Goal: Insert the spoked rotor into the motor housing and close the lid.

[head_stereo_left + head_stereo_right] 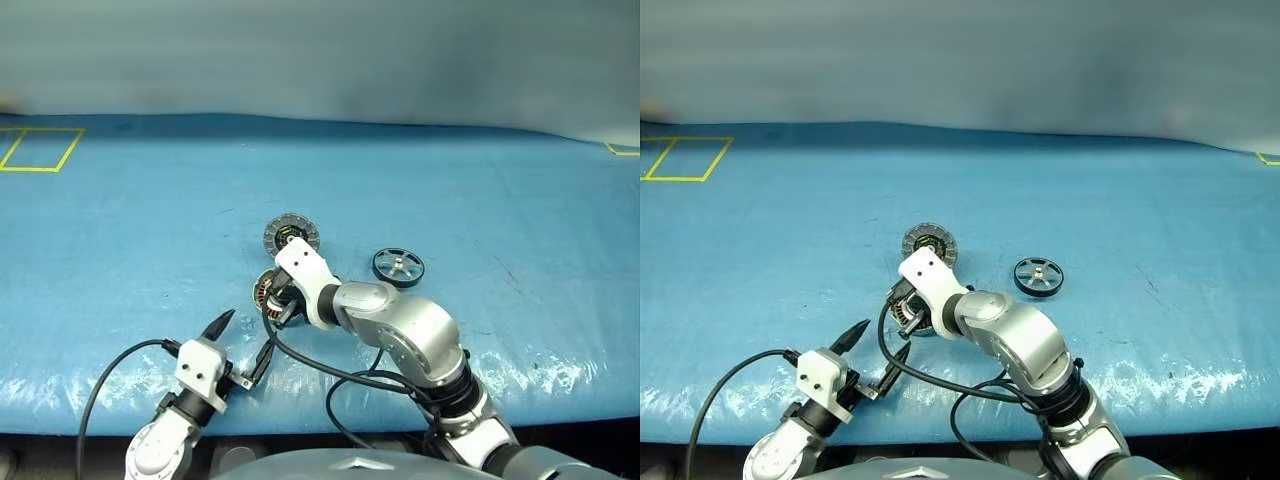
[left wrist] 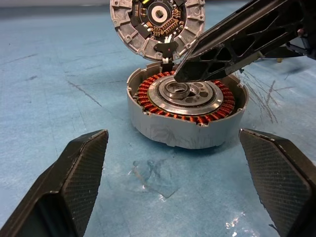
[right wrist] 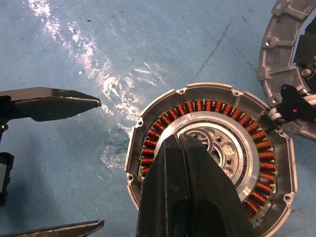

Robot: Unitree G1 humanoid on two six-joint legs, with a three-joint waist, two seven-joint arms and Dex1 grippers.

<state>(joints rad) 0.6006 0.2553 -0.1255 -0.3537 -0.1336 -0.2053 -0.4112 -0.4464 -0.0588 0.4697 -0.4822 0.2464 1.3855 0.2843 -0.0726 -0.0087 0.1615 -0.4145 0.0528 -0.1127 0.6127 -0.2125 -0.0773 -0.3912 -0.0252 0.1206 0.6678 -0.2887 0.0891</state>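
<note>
The right gripper (image 3: 183, 139) points downward with fingers pressed together, while the left gripper (image 1: 240, 346) holds level, fingers spread wide.

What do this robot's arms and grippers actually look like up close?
The arms are rounded silver-grey metal shells with black joints, ending in white wrist blocks. Loose black cables loop along each arm. The left gripper and the right gripper each have two black fingers that taper to a point, with finely textured pads.

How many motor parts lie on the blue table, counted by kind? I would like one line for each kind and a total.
Motor housing with copper windings: 1
Lid, tilted up beside the housing: 1
Spoked rotor, lying apart from the other two: 1
Total: 3
</note>
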